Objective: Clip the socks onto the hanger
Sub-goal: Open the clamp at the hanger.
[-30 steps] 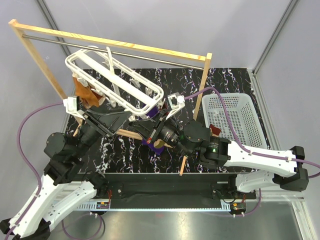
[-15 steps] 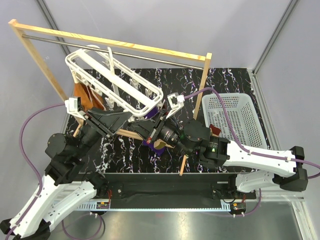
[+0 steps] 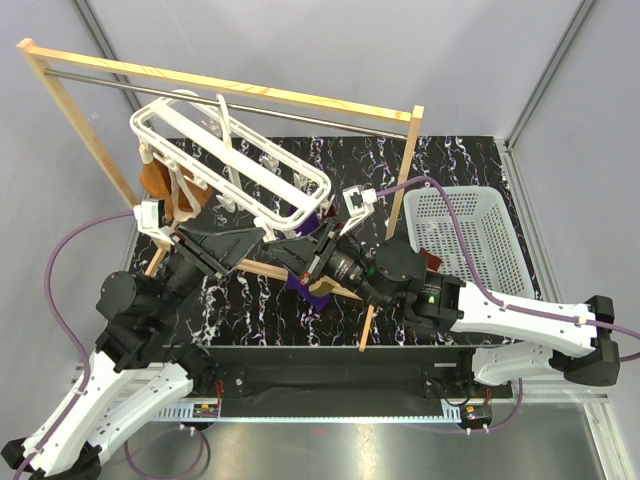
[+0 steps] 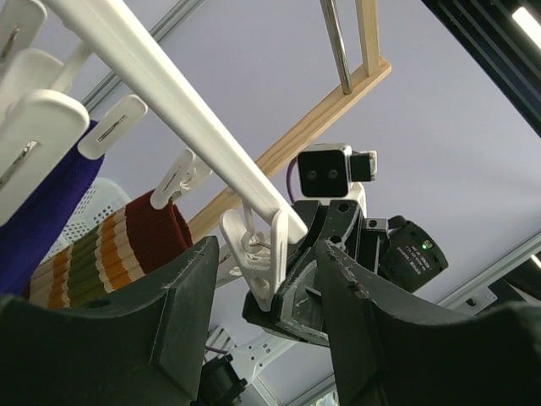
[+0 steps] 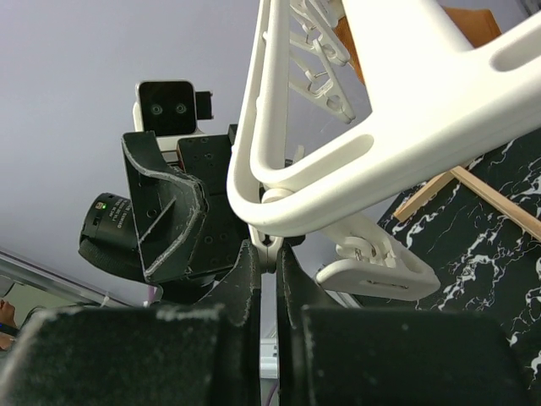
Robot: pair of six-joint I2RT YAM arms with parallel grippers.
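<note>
The white hanger [image 3: 232,160] hangs tilted from the wooden rack's metal rod. In the left wrist view one striped sock [image 4: 114,254] hangs from a peg under the hanger rail [image 4: 169,101]. My left gripper [image 4: 269,250] is open just under that rail, and a dangling white clip peg [image 4: 258,258] sits between its jaws, untouched. In the top view it is under the hanger's near side [image 3: 262,238]. My right gripper [image 5: 269,254] is shut on a small peg tab below the hanger's rounded corner [image 5: 338,169]. It faces the left gripper [image 3: 261,228].
The wooden rack [image 3: 230,88] spans the back, and its right post [image 3: 405,175] stands beside the right arm. A white basket [image 3: 475,240] at right holds a dark red piece. A purple cloth [image 4: 38,216] and an orange cloth [image 3: 160,180] hang from the hanger.
The left arm has shifted a little and the hanger's left end has stayed almost in place, with the orange cloth swung up and left. The right gripper has edged slightly right, still closed at the hanger corner.
</note>
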